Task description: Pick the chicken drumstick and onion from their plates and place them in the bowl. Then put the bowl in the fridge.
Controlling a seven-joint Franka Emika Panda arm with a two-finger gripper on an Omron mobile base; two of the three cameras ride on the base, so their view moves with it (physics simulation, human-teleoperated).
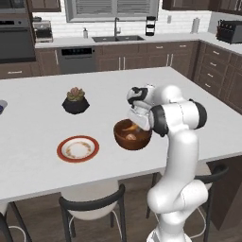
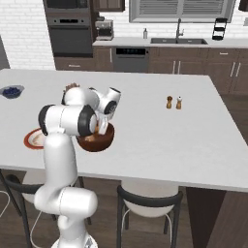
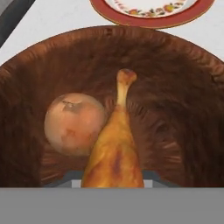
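Observation:
The reddish-brown bowl (image 1: 124, 140) (image 2: 104, 139) (image 3: 183, 109) stands on the white island, right of the red-rimmed plate (image 1: 78, 149) (image 2: 32, 139) (image 3: 153, 13), which is bare. The tan onion (image 3: 74, 124) (image 1: 131, 137) lies on the bowl's floor. My gripper (image 1: 134, 124) (image 2: 102, 127) (image 3: 111, 177) reaches down inside the bowl, shut on the fat end of the golden chicken drumstick (image 3: 114, 148) (image 1: 134, 127). Its thin bone points toward the bowl's left wall, and it leans beside the onion. The drumstick hides most of my fingertips. The plain white plate and the fridge are out of view.
A spiky succulent in a black pot (image 1: 75, 100) stands behind the red-rimmed plate. A grey dish of blueberries (image 2: 11, 91) sits at the island's far left, salt and pepper shakers (image 2: 174, 102) to the right. Dark stools (image 1: 92, 205) (image 2: 149, 201) line the near edge.

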